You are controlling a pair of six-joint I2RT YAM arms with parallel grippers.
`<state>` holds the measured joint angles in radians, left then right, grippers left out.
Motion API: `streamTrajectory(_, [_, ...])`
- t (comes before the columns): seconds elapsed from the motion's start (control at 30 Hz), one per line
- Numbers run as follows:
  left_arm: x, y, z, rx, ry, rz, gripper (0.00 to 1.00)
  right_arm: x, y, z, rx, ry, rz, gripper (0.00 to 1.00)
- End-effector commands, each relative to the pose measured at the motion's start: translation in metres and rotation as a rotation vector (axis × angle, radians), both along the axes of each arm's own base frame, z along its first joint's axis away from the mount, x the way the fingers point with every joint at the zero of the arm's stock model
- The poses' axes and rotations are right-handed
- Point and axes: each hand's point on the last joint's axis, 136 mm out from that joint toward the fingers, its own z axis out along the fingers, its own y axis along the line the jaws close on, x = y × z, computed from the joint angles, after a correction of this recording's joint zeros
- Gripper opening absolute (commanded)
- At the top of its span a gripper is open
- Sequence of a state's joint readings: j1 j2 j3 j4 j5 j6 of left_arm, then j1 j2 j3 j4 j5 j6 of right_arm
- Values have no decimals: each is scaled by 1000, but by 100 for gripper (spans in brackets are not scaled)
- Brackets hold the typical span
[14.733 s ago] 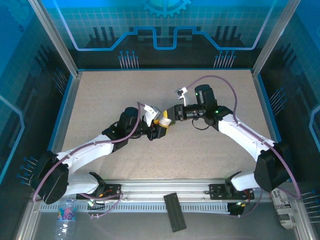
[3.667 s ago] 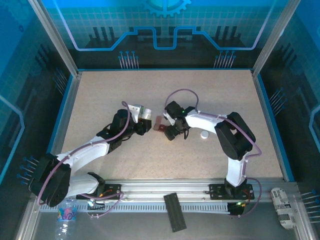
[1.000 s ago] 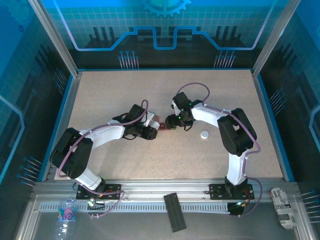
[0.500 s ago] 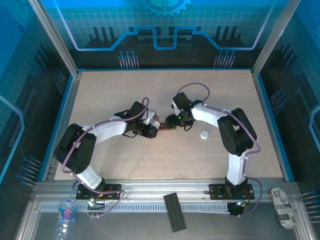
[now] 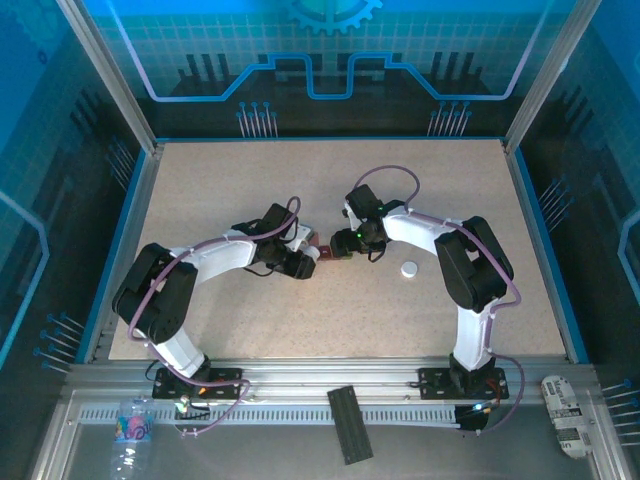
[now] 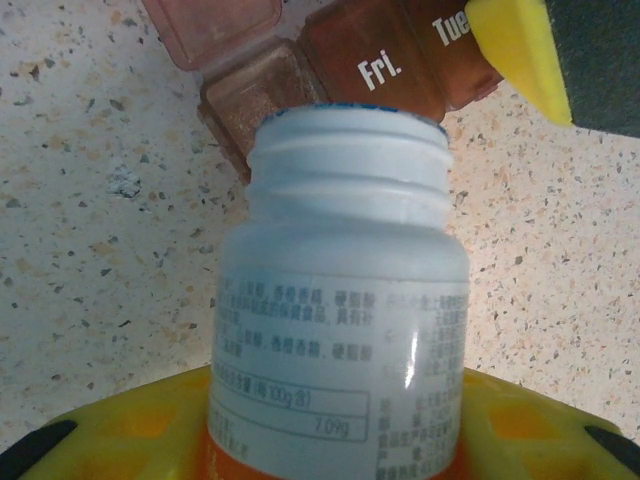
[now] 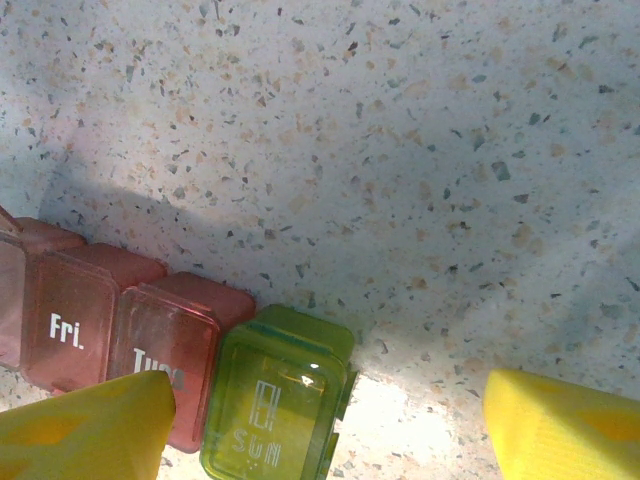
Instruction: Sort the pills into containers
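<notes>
My left gripper (image 6: 335, 435) is shut on a white bottle (image 6: 345, 260) with an orange band. The bottle has no cap, and its mouth tilts over the open dark red compartment (image 6: 255, 100) of the containers strip (image 5: 324, 252). The closed compartments read "Fri." (image 6: 385, 68) and "Tue". In the right wrist view the green "SUN" compartment (image 7: 275, 405) ends the strip. My right gripper (image 7: 325, 430) is open, straddling that green end, and its left finger (image 7: 90, 430) lies over the "Tue" compartment. I cannot make out any pills.
The bottle's white cap (image 5: 409, 268) lies on the speckled table (image 5: 400, 190) to the right of the right gripper. Blue rails edge the table on the far, left and right sides. A black strip (image 5: 350, 423) and a plastic bottle (image 5: 133, 425) rest beyond the near rail.
The left arm has moved well down. The bottle is now at the strip, and the right arm has also moved down.
</notes>
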<state>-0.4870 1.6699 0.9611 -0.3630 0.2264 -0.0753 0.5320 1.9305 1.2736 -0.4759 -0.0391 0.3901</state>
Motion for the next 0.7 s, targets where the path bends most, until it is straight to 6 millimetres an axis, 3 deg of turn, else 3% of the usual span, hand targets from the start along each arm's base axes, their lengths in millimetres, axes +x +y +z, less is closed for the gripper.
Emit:
streamTrajectory(0.0, [3,-3,5,-16,13,-13,0,-12,-2,-13,-23,41,2,82])
streamTrajectory(0.67, [8,7,1,70,55,16,0,-12,-2,-13,-20,39,-3,81])
